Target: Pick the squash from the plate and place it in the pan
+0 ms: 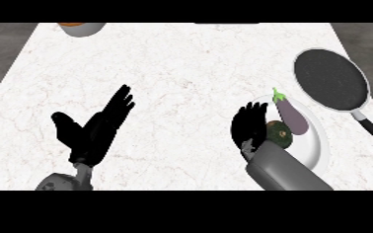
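White marble counter (182,79) carries all items. Pan (331,79), far right: dark inside, nothing in it, handle toward lower right. White plate (312,148), just below pan: holds purple eggplant (293,117) and dark green squash (279,133), touching each other. Left hand (91,131), well apart at left: fingers straight, spread, holding nothing. Right hand (249,126) at plate's left rim, just beside squash: fingers relaxed, slightly apart, not round it. Bowl (82,28) at top left edge, orange content

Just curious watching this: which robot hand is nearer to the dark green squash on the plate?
The right robot hand. It sits right beside the squash, at its left, over the plate edge. The left robot hand rests open far across the counter, at the left.
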Controlling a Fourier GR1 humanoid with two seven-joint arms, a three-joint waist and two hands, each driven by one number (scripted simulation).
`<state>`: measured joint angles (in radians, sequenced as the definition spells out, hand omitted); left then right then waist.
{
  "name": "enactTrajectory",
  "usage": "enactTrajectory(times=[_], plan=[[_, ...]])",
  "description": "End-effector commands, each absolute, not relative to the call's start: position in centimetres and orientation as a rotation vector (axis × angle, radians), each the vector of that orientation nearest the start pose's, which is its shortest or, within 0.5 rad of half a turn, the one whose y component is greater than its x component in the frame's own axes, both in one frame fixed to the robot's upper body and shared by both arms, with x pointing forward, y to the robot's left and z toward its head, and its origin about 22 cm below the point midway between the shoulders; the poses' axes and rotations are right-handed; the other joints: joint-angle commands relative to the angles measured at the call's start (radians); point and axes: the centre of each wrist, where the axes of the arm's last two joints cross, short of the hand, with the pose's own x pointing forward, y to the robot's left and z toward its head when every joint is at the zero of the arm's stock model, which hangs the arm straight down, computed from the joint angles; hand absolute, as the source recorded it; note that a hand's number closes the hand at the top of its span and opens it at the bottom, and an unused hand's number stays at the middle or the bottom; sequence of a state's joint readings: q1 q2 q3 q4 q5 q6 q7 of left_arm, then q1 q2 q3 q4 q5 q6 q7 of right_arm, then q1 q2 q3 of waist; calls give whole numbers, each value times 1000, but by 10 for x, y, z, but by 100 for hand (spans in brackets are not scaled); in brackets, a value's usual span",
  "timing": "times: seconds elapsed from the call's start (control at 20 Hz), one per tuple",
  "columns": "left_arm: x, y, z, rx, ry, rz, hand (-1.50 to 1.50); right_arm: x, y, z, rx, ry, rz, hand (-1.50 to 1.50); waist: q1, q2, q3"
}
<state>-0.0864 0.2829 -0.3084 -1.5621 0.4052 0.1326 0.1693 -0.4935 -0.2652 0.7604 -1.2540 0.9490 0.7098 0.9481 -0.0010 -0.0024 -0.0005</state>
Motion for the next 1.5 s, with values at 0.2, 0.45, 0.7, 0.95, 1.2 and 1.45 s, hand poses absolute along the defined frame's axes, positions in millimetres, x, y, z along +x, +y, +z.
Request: enactTrajectory(times=[0.2, 0.45, 0.7, 0.95, 1.2, 1.45], plan=[[249, 213, 5, -235, -1369, -108, 0, 279, -121, 2, -1281, -185, 1695, -150, 0, 1, 0], [260, 224, 15, -221, -1350, -93, 0, 276, -133, -4, -1288, -161, 1687, -150, 1, 2, 0], [256, 213, 14, -221, -1353, -88, 0, 293, -167, -2, -1293, -168, 1708, 150, 2, 2, 0], [247, 217, 6, -223, -1352, -88, 0, 300, -164, 1, -1334, -242, 1852, 150, 7, 2, 0], [267, 209, 16, -231, -1352, -89, 0, 306, -175, -19, -1362, -282, 1908, 150, 5, 3, 1], [255, 221, 20, -220, -1361, -90, 0, 317, -142, 10, -1224, -519, 1462, 150, -4, 1, 3]])
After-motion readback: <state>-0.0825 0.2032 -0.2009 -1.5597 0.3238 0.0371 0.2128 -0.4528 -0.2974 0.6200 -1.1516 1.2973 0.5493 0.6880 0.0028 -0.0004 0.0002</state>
